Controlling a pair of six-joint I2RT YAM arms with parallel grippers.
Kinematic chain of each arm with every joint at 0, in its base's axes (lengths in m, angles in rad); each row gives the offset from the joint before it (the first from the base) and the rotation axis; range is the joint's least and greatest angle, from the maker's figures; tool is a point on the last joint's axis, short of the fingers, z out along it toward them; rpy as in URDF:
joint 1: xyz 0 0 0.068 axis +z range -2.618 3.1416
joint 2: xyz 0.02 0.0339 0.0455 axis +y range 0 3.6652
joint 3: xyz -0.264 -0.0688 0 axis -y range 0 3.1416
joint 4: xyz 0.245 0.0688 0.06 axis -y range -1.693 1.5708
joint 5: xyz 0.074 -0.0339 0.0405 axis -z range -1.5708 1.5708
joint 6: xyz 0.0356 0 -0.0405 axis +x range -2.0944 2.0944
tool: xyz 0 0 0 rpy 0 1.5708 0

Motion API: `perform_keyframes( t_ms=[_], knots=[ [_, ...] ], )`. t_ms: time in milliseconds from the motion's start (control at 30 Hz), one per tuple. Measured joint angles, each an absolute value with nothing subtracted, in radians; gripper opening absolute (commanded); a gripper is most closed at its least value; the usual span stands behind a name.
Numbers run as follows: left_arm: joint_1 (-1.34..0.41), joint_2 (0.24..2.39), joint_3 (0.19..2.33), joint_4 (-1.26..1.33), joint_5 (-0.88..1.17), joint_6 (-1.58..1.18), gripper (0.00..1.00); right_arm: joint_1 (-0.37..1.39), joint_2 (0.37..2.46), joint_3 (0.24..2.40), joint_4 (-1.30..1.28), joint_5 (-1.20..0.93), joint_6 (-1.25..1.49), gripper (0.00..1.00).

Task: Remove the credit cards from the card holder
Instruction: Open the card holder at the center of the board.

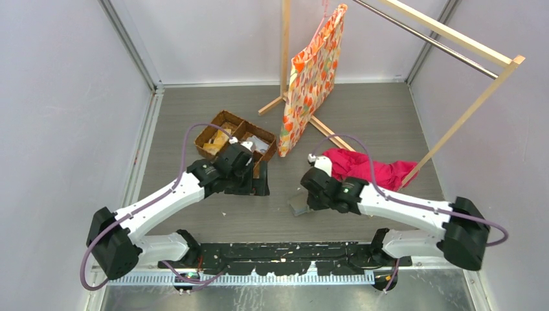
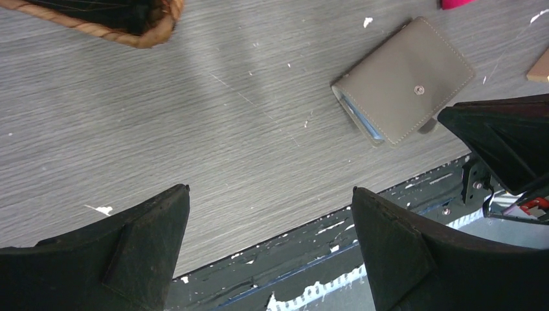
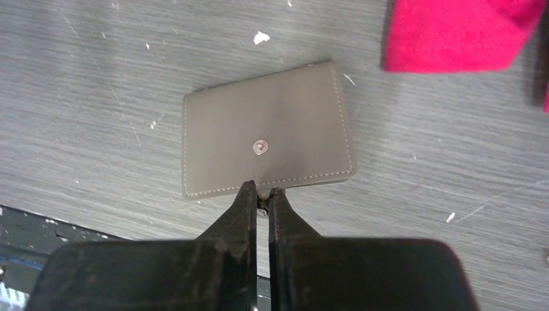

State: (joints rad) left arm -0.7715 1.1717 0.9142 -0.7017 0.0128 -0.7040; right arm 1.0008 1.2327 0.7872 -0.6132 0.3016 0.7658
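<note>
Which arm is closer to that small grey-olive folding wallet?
Right. The right fingers are shut above the edge of the grey-olive folding wallet; the left fingers hang open, apart from it, beside the brown wicker basket.

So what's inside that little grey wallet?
The card holder lies folded shut. Only a pale blue sleeve edge peeks out of its open side. Any cards inside are hidden by the grey cover.
</note>
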Motion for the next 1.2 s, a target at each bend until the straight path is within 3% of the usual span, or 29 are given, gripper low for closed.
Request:
perform_keyframes(
  t_ms=[100, 167, 333, 633, 833, 1200],
  knots=[
    [-0.79, 1.195, 0.915, -0.688, 0.025, -0.704, 0.96, 1.002, 1.105, 0.674, -0.612, 0.299, 0.792, 0.43],
    [-0.801, 1.212, 0.92, -0.685, 0.028, -0.704, 0.94, 1.002, 1.074, 0.638, -0.622, 0.294, 0.812, 0.48],
    [-0.859, 1.275, 0.964, -0.686, -0.007, -0.712, 0.91, 1.002, 1.052, 0.571, -0.658, 0.286, 0.915, 0.46],
    [-1.132, 1.437, 1.129, -0.693, -0.278, -0.689, 0.93, 1.002, 0.874, 0.552, -0.669, 0.382, 1.081, 0.36],
    [-1.13, 1.504, 1.169, -0.705, -0.296, -0.703, 0.93, 1.005, 1.018, 0.595, -0.583, 0.379, 1.095, 0.26],
    [-1.125, 1.429, 1.083, -0.694, -0.284, -0.722, 0.92, 1.006, 1.108, 0.576, -0.496, 0.321, 1.112, 0.2]
  ],
)
